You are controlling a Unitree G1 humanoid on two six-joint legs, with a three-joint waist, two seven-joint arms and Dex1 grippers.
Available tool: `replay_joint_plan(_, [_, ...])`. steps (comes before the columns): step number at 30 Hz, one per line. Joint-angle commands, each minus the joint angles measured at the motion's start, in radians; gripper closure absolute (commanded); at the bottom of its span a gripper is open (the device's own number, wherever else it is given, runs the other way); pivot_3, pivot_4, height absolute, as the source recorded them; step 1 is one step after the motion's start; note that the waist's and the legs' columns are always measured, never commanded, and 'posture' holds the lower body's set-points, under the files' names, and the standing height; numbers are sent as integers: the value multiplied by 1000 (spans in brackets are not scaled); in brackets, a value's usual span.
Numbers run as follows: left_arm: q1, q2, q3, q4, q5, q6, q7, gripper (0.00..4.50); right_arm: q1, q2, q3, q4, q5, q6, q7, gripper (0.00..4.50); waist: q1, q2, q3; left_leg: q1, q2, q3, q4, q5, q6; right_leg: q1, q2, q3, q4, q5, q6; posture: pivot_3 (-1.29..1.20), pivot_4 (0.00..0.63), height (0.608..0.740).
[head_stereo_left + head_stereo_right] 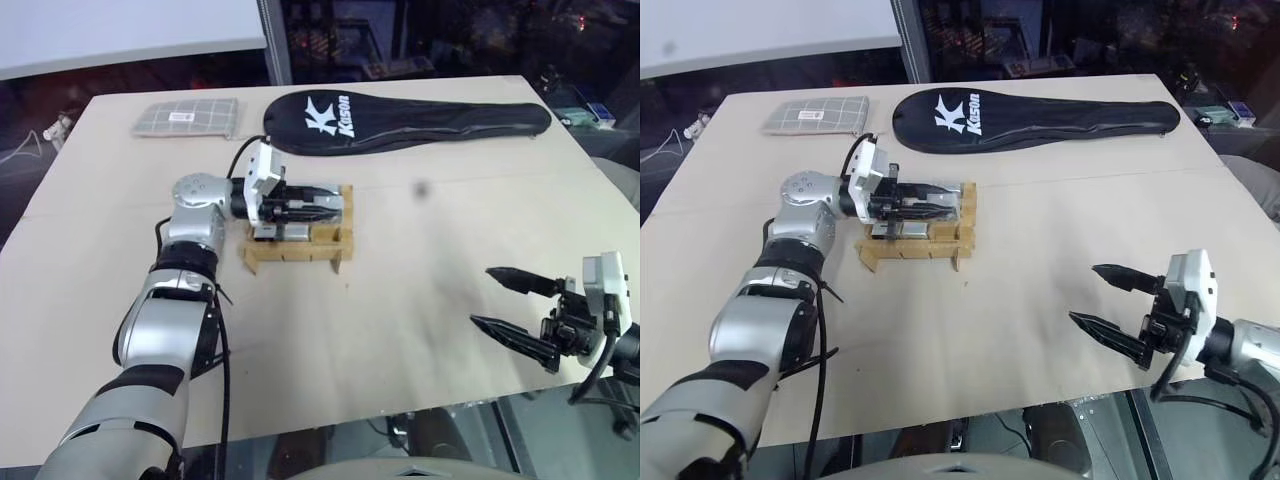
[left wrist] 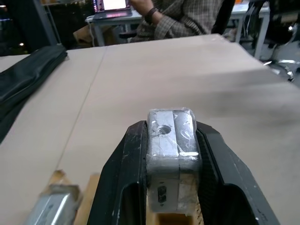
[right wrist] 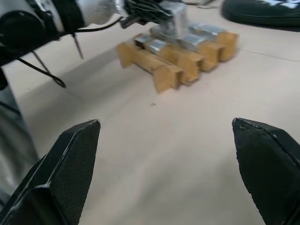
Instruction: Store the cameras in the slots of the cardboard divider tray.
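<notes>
From the head views, the left hand [image 1: 330,207] is reaching sideways over the cardboard divider tray [image 1: 300,252], which sits a bit left of centre on the tan worktop [image 1: 420,300]. You can't really make out what it's carrying from up there. The left wrist view sorts that out: its two black fingers [image 2: 126,173] are clamped on either side of one camera [image 2: 171,145], a silver block wrapped in clear film with a small round hole in its face, held just above the tray's cardboard edge. A second silver camera [image 2: 51,208] shows blurred at that view's corner. That same view also catches a person in a checked sleeve [image 2: 187,21] sitting at a desk with a laptop [image 2: 112,5] beyond the worktop.

The right hand [image 1: 1110,300] is off near the worktop's right front edge, well away from the tray, fingers spread wide with nothing between them. Its wrist view looks back at the tray from low down and shows several cameras [image 3: 187,40] already sitting in the slots.

Behind the tray lies a long black racket cover [image 1: 400,118] with "K" and "Kason" in white. The grey checked pouch [image 1: 187,116] has a small white label, too tiny to read.
</notes>
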Motion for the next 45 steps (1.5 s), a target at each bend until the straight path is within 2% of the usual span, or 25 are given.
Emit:
replay_joint_plan(1, [-14, 37, 7, 18, 7, -43, -5, 3724, 34, 10, -58, -8, 10, -70, 45, 44, 0, 0, 0, 0, 0, 0, 0, 0, 0, 0, 0, 0, 0, 0, 0, 0, 150, 740])
replay_joint_plan(10, [-18, 21, 15, 82, 76, -80, 15, 3724, 63, 20, -29, 57, -75, -215, 125, 44, 3, 0, 0, 0, -1, 0, 0, 0, 0, 0, -1, 0, -1, 0, 1, 0, 150, 740])
replay_joint_plan(25, [-21, -46, 35, 138, 134, -129, 63, 3724, 47, 18, -15, 60, -76, -225, 108, 44, 3, -1, 0, 0, -1, 0, 0, 0, 0, 1, -1, 1, 0, 0, 1, 0, 150, 740])
replay_joint_plan(34, [-11, -33, 26, 153, 178, -155, 52, 3724, 51, 21, -15, 57, -78, -228, 100, 44, 3, -1, -1, 0, -1, 0, 0, 0, 0, 1, -1, 1, 0, 1, 1, 0, 150, 740])
replay_joint_plan(36, [-15, -27, 25, 158, 200, -160, 104, 3724, 50, 23, -13, 58, -79, -230, 101, 44, 3, -1, -1, 0, -1, 0, 0, 0, 0, 1, -1, 1, 0, 1, 1, 0, 150, 740])
replay_joint_plan(38, [-21, -26, 26, 156, 208, -159, 122, 2680, 46, 24, -8, 62, -81, -232, 101, 0, 3, -1, -1, 0, -1, 1, 0, 0, 0, 1, -1, 1, 0, 1, 1, 0, 150, 740])
replay_joint_plan(39, [-24, -30, 35, 153, 197, -150, 115, 2489, 44, 24, -6, 64, -82, -232, 101, 0, 3, -1, -1, 0, -1, 1, 0, 0, 0, 2, -1, 1, 0, 1, 1, 0, 150, 740])
replay_joint_plan(41, [-28, -37, 64, 147, 170, -134, 115, 1393, 42, 25, -3, 65, -84, -235, 101, 0, 3, -1, -1, 1, -1, 0, 0, 0, 0, 2, -1, 1, 0, 1, 1, 0, 150, 740])
replay_joint_plan(42, [-27, -36, 78, 141, 155, -123, 111, 1078, 44, 24, -4, 63, -83, -235, 101, 0, 3, -1, -1, 1, -1, 0, 0, 0, 0, 2, -1, 1, 0, 1, 1, 0, 150, 740])
replay_joint_plan(43, [-24, -29, 91, 133, 140, -98, 92, 485, 45, 25, -4, 62, -83, -235, 100, 0, 3, -1, -1, 1, -1, 0, 0, 0, 0, 1, -1, 1, 0, 1, 1, 0, 150, 740])
replay_joint_plan(44, [-18, -18, 98, 123, 130, -75, 71, 183, 48, 26, -3, 62, -84, -237, 100, 0, 3, -1, -1, 1, -1, 0, 0, 0, 0, 1, -1, 1, 0, 1, 1, 0, 150, 740])
replay_joint_plan(45, [-9, -5, 100, 113, 124, -61, 41, 84, 51, 27, -2, 64, -86, -239, 100, 0, 2, -1, -1, 1, -1, 0, 0, 0, 0, 1, -1, 1, 0, 1, 1, 0, 150, 740])
